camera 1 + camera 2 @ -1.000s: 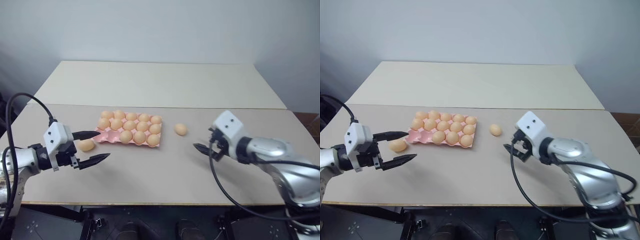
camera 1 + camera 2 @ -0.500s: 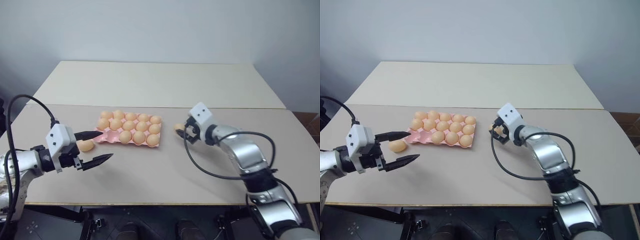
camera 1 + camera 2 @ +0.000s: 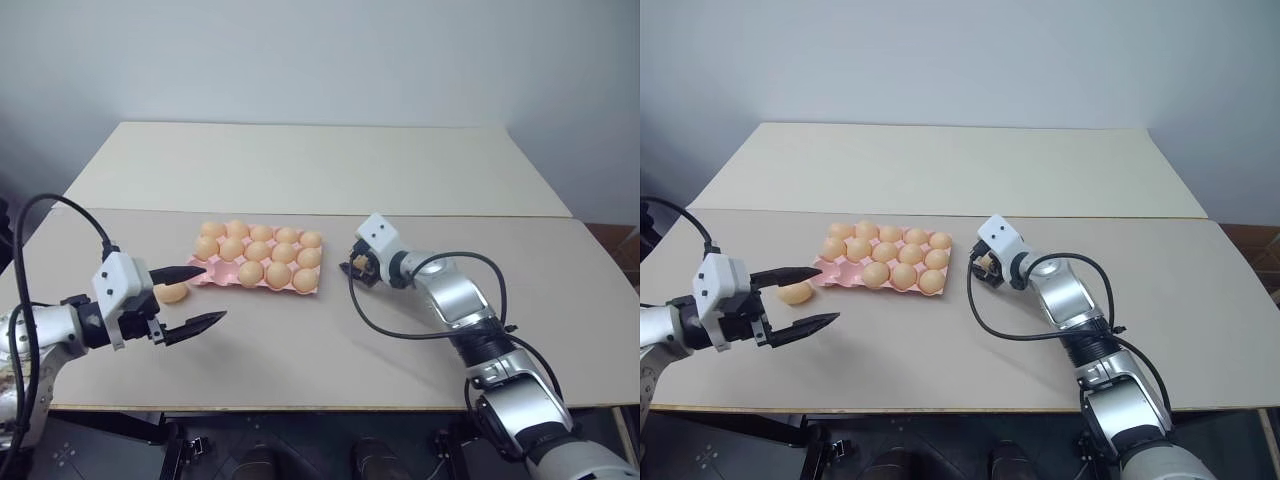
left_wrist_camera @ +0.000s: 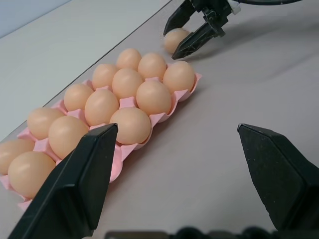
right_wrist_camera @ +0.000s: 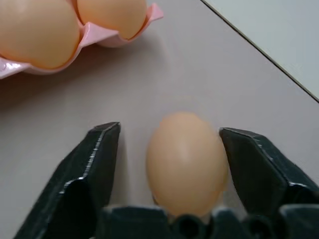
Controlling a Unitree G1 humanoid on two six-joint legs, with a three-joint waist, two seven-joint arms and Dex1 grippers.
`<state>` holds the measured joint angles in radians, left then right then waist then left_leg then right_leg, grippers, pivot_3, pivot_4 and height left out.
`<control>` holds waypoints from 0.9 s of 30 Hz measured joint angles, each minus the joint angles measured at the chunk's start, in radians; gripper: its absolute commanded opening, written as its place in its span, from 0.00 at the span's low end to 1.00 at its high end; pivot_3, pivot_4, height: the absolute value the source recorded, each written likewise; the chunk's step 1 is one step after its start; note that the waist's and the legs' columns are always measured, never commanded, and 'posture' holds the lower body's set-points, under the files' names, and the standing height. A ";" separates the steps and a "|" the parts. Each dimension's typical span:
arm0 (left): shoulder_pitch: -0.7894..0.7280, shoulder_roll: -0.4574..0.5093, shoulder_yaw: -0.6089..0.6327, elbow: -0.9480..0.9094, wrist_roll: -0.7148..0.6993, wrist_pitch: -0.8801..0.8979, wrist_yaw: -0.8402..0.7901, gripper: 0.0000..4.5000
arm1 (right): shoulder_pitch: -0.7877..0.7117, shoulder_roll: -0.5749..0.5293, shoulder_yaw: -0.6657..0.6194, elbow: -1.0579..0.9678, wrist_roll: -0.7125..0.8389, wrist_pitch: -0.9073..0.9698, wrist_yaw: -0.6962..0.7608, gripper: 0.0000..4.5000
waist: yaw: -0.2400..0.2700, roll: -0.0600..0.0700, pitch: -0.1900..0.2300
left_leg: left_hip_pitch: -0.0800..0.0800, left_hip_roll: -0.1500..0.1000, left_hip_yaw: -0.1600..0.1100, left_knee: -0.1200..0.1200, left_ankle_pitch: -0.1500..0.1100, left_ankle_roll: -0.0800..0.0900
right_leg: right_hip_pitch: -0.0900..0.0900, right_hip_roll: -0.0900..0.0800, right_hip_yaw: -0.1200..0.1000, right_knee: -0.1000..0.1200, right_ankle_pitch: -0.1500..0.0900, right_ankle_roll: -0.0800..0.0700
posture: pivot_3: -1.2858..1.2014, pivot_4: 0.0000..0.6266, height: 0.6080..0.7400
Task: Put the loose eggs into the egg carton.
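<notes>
Since a second ago the right gripper [image 5: 169, 164] has travelled from the open table at the right across to the loose egg [image 5: 186, 162] lying just beside the right end of the egg carton [image 3: 212, 276], and now the egg sits between its two black fingers [image 5: 97, 164]; one finger stands just clear of the shell with a sliver of table showing, the other sits right against the far side, so the jaws bracket the egg, but whether they grip it I cannot tell; the egg rests on the grey table [image 3: 330, 350], apart from the pink tray's corner cup. The left gripper [image 3: 195, 297] has kept its place near the carton's left end, its fingers spread wide with nothing between them; a second loose egg [image 3: 173, 292] lies on the table just beside the carton's left edge, close behind the upper finger. The carton itself lies flat near the middle of the table, most of its cups filled with identical tan eggs [image 4: 130, 125]; from the left wrist view the rows run away toward the right gripper at the far end.
</notes>
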<state>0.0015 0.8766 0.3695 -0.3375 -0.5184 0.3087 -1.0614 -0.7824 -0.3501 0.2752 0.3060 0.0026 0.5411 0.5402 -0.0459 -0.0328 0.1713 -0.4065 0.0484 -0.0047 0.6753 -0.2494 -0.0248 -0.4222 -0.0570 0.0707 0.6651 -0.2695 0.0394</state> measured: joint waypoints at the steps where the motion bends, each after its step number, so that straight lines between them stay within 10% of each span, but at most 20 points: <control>1: 0.002 0.000 0.000 -0.001 0.000 0.000 0.001 0.93 | 0.000 0.001 0.000 0.001 -0.004 0.000 0.000 0.58 | 0.000 0.000 0.000 | 0.000 0.000 0.000 0.000 0.000 0.000 | 0.000 0.000 0.000 0.000 0.000 0.000 | 0.52 0.24 1.00; 4: 0.004 0.000 0.000 -0.001 0.000 0.001 0.003 0.93 | 0.000 0.004 0.000 0.001 -0.020 -0.002 0.000 0.41 | 0.000 0.000 0.000 | 0.000 0.000 0.000 0.000 0.000 0.000 | 0.000 0.000 0.000 0.000 0.000 0.000 | 0.52 0.24 1.00; 14: 0.038 0.010 0.024 0.001 0.002 0.002 0.003 0.93 | -0.005 0.012 -0.002 -0.209 -0.056 0.039 0.001 0.41 | -0.007 0.000 0.000 | 0.000 0.001 0.000 0.000 0.000 0.000 | -0.001 0.000 0.000 0.000 0.000 0.000 | 0.52 0.24 1.00; 27: 0.123 0.031 0.083 0.000 0.007 0.029 0.025 0.93 | -0.154 0.339 0.113 -0.108 -0.021 0.022 0.016 0.41 | -0.022 0.001 0.000 | 0.000 0.000 0.000 -0.001 0.000 0.000 | -0.001 0.000 -0.001 0.001 0.000 0.000 | 0.52 0.24 1.00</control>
<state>0.1244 0.9079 0.4527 -0.3378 -0.5110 0.3373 -1.0367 -0.9368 -0.0112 0.3878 0.1976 -0.0188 0.5628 0.5558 -0.0682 -0.0323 0.1713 -0.4063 0.0488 -0.0051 0.6747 -0.2493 -0.0252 -0.4230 -0.0573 0.0701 0.6657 -0.2694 0.0392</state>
